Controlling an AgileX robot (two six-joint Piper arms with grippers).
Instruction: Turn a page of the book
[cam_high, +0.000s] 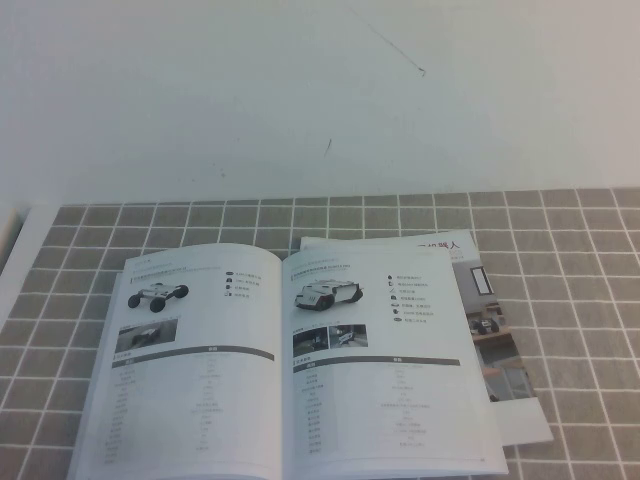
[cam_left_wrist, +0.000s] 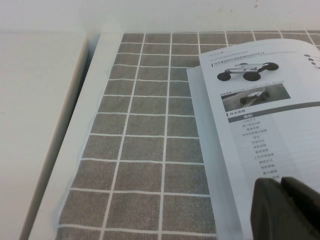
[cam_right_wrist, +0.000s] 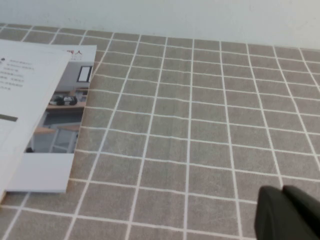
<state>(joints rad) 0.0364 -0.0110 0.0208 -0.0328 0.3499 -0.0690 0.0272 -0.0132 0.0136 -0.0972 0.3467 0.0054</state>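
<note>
High view: the book lies open and flat on the grey checked cloth covering the counter, occupying the 6 o'clock part of the scene. The page, printed with a low white-and-black vehicle, forms the right-hand leaf; the leaf with the four-wheeled rover sits at its 9 o'clock. A colourful leaflet protrudes from beneath the book toward 3 o'clock. Neither arm appears here.

Left wrist view: the left gripper hangs over the near edge of the rover leaf; its dark fingers stand pressed together with only a thin seam between them, holding nothing.

Right wrist view: the right gripper hovers over bare cloth, well apart from the leaflet. Its fingers are closed on nothing.
</note>
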